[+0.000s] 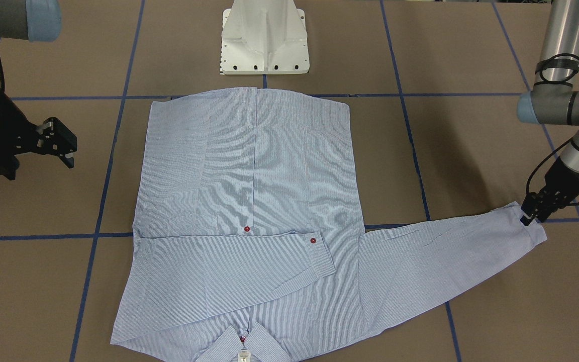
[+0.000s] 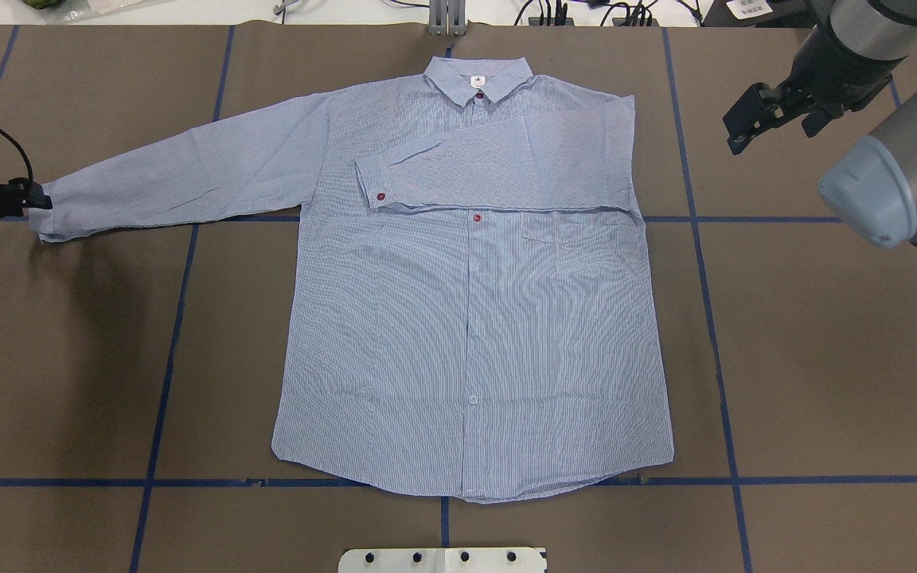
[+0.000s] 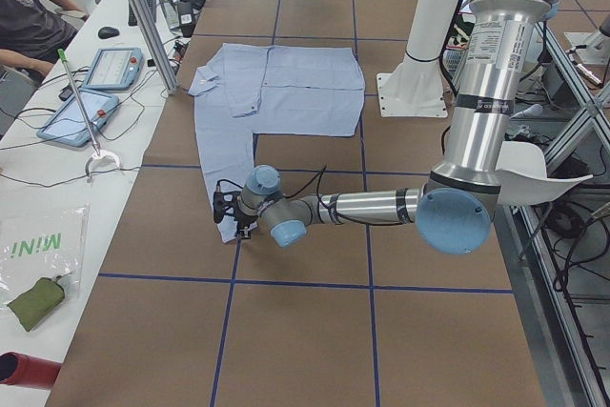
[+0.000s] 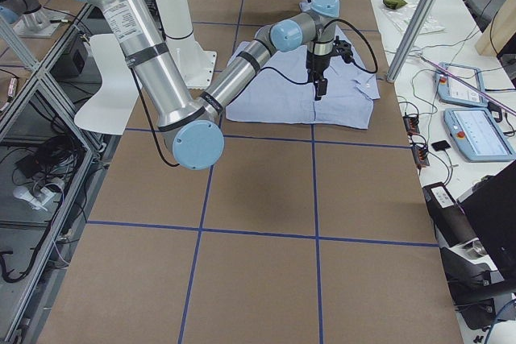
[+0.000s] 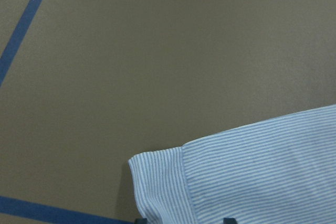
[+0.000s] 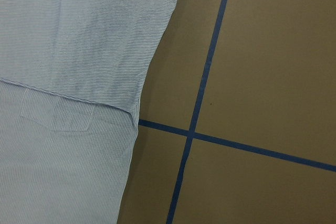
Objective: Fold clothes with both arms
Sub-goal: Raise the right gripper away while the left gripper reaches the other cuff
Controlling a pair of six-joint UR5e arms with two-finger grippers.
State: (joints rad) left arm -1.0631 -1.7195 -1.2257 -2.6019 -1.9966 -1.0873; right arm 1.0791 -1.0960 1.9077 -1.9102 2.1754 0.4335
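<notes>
The light blue striped shirt (image 2: 466, 318) lies flat and buttoned on the brown table, with its collar (image 2: 478, 76) at the far edge. One sleeve (image 2: 506, 167) is folded across the chest above the pocket (image 6: 58, 116). The other sleeve (image 2: 188, 175) stretches out flat to the overhead view's left. My left gripper (image 1: 531, 217) is down at that sleeve's cuff (image 5: 173, 182). Its two fingertips (image 5: 140, 220) show apart, open, with the cuff's edge between them. My right gripper (image 2: 745, 119) hangs open above bare table, beside the folded shoulder and holding nothing.
The white pedestal base (image 1: 264, 40) stands at the table's near edge behind the shirt's hem. Blue tape lines (image 2: 713, 318) cross the brown surface. A side bench with tablets (image 3: 95, 92), a metal post (image 3: 143, 16) and a seated person (image 3: 29, 7) runs along the far side.
</notes>
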